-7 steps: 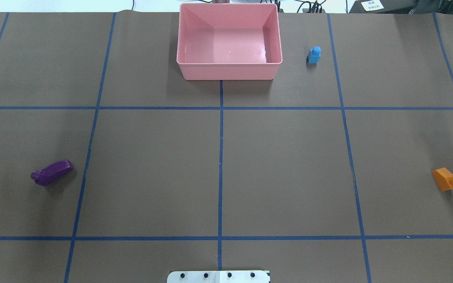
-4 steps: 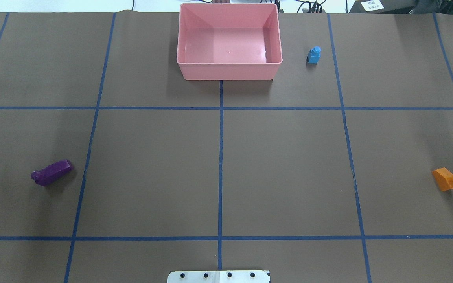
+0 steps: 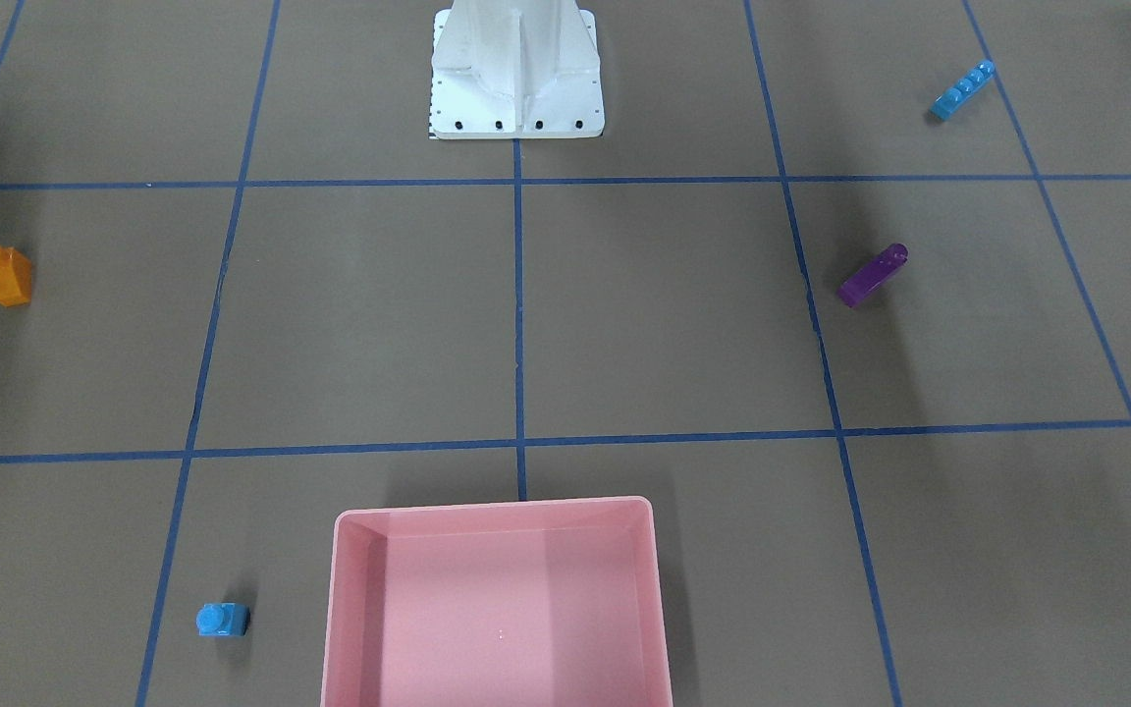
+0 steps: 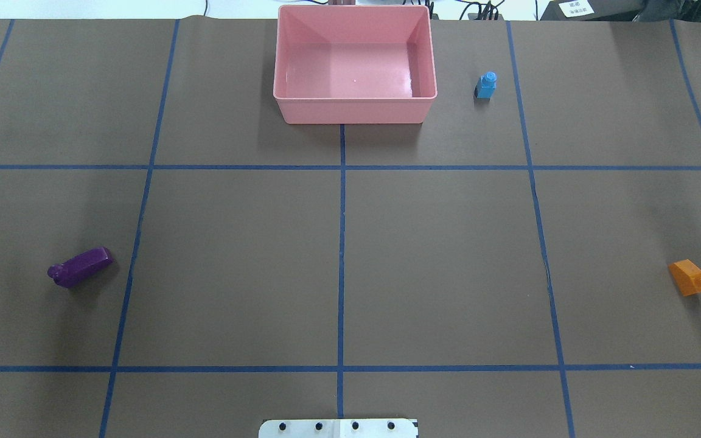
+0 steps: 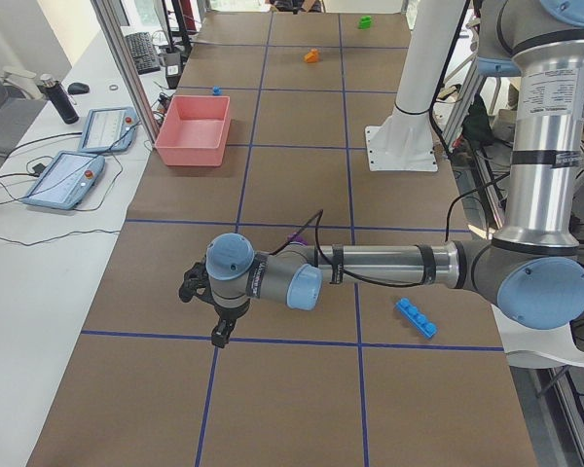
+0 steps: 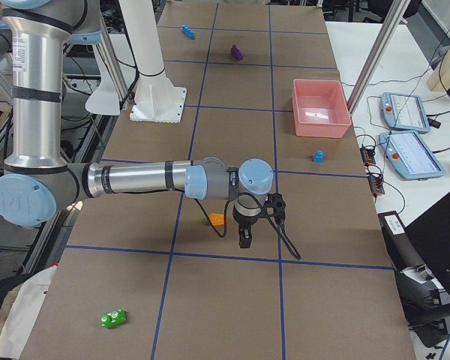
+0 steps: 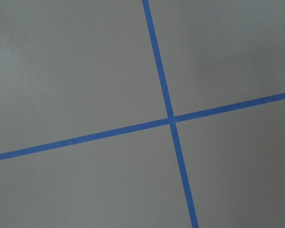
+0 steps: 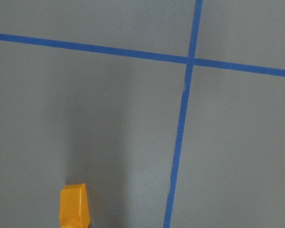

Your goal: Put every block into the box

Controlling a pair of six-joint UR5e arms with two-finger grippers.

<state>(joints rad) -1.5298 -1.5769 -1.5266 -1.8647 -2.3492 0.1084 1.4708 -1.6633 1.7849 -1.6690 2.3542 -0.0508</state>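
The pink box (image 4: 355, 111) stands empty at the table's far middle. The tiny blue cube (image 4: 487, 84) sits to its right. The purple bar (image 4: 80, 267) lies at the left, the orange sloped brick (image 4: 690, 277) at the far right. The long blue bar (image 3: 962, 89) and the green brick (image 6: 113, 319) lie beyond the overhead view's edges. My left gripper (image 5: 219, 326) hangs over bare table past the purple bar. My right gripper (image 6: 245, 236) hangs close beside the orange brick (image 8: 74, 205). Both show only in side views, so I cannot tell whether they are open or shut.
The white base plate (image 4: 338, 429) sits at the near middle with its column (image 3: 514, 39). Blue tape lines grid the brown table cover. Teach pendants (image 5: 66, 180) and cables lie on the white bench beyond the box side.
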